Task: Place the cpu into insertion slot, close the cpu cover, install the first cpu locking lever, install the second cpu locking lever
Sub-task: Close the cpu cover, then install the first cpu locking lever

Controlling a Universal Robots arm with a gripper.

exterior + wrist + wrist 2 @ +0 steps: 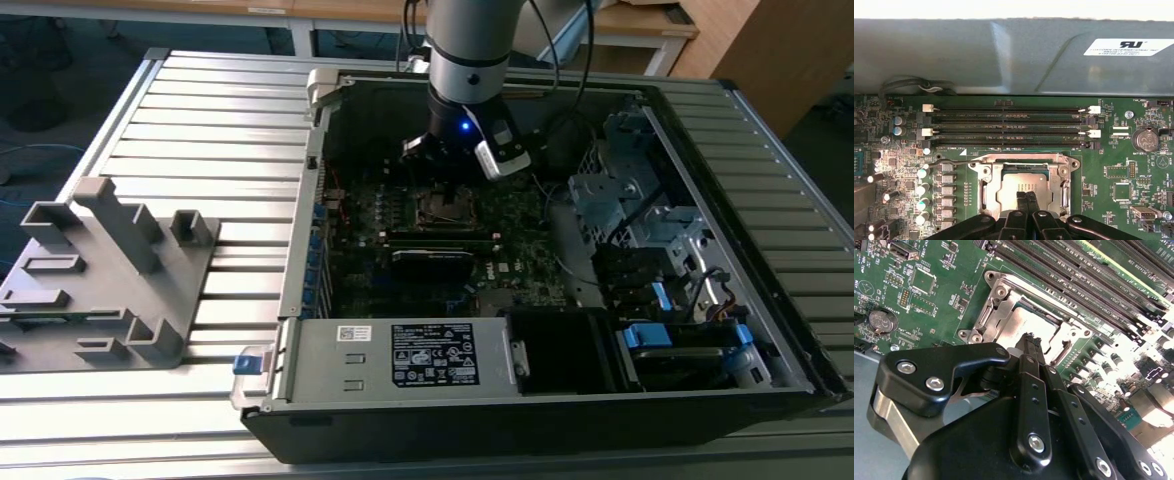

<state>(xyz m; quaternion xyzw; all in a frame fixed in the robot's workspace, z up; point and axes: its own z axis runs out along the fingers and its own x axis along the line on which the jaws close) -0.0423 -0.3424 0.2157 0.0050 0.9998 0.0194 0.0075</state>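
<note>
An open computer case [534,400] lies on the slatted table, and my arm reaches down into it over the circuit board. The insertion slot [447,207] sits mid-board. In both wrist views the cpu [1014,182] [1024,320] lies in the slot, its dull grey-brown top showing through the window of the silvery cpu cover [985,187] [989,315], which lies flat over it. My gripper [1026,195] [1029,338] [451,170] is shut with nothing in it, its tips pressed together just over the cpu's top. A thin lever rod [949,162] sticks out beside the slot.
Several long black memory slots [1009,127] run beside the socket, with the grey case wall [1004,55] behind them. A power supply [400,355] and drive cage [641,200] crowd the case. A grey fixture [107,270] stands at the exterior view's left.
</note>
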